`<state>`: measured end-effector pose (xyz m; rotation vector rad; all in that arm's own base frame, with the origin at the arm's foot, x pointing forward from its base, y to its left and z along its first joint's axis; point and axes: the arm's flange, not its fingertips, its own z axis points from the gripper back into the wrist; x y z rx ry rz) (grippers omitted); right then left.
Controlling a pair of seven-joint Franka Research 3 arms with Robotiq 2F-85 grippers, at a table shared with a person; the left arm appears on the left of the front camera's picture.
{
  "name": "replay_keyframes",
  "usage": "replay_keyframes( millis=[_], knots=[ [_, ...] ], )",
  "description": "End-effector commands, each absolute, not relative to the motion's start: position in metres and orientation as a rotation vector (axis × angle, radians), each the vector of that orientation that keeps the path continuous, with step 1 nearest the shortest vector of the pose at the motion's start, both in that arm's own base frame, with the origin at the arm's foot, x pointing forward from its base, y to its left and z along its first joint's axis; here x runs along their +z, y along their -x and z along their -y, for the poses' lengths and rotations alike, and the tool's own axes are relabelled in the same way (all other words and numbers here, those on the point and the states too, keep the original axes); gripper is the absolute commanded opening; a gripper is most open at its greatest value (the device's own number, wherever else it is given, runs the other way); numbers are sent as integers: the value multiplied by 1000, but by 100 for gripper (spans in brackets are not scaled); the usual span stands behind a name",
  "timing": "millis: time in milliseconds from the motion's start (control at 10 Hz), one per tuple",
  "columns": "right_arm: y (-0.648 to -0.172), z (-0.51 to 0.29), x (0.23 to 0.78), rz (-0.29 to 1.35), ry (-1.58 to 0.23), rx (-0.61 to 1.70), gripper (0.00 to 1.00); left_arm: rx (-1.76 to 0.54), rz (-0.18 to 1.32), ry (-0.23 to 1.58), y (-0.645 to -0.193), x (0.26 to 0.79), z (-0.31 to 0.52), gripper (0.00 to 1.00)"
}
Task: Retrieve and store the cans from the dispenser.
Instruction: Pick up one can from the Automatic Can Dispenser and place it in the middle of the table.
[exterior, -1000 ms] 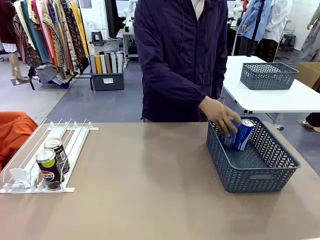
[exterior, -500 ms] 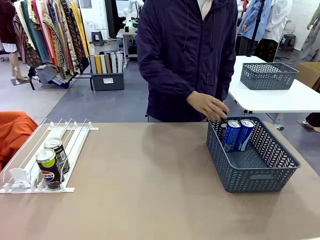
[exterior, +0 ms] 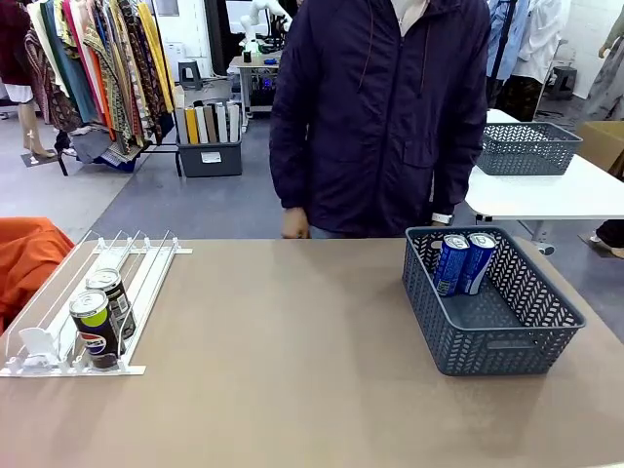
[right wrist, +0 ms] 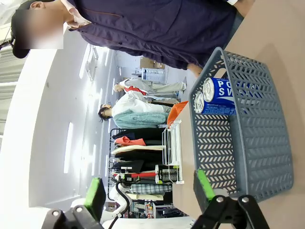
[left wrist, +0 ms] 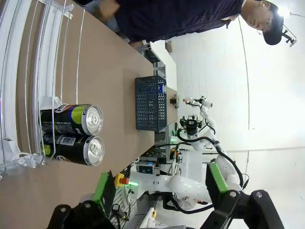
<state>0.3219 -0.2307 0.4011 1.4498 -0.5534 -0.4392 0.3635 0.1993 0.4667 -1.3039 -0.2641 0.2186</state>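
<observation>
- Front view: white dispenser (exterior: 154,265) on the left part of the table (exterior: 292,380), lanes running from the robot's edge toward the far side.
- Two black cans (exterior: 95,330) upright in one lane, one right behind the other, at the front end nearest the robot; front can with a green band under its rim, rear can silver-topped.
- Dark grey basket (exterior: 507,356) on the right part of the table, well apart from the dispenser.
- Two blue cans (exterior: 451,265) inside the basket, in its far left corner, leaning side by side and touching.
- Person (exterior: 380,107) in a dark jacket standing at the far edge of the table, one hand (exterior: 295,232) down at that edge, touching neither cans nor basket.
- Left wrist view, rolled sideways: left gripper (left wrist: 158,169) spread wide, nothing between its green pads (left wrist: 101,188); black cans side by side at the front end of the rails, well apart from the fingers; basket farther along the table.
- Right wrist view, also rolled: right gripper (right wrist: 148,175) spread wide and empty; basket ahead with the blue cans in its far corner, white lettering showing; dispenser with the black cans beyond it.
</observation>
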Motion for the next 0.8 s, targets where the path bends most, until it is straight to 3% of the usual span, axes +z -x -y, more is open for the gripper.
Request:
replay_keyframes(
  millis=[0, 500, 700],
  knots=[
    [-321, 231, 406, 539, -1460, -445, 100, 220, 274, 1318, -362, 469, -198, 100],
    [-321, 231, 406, 539, -1460, -445, 100, 219, 264, 1304, -363, 467, -199, 100],
    [-321, 231, 406, 539, -1460, -445, 100, 90, 74, 1052, -375, 508, -153, 100]
  ],
)
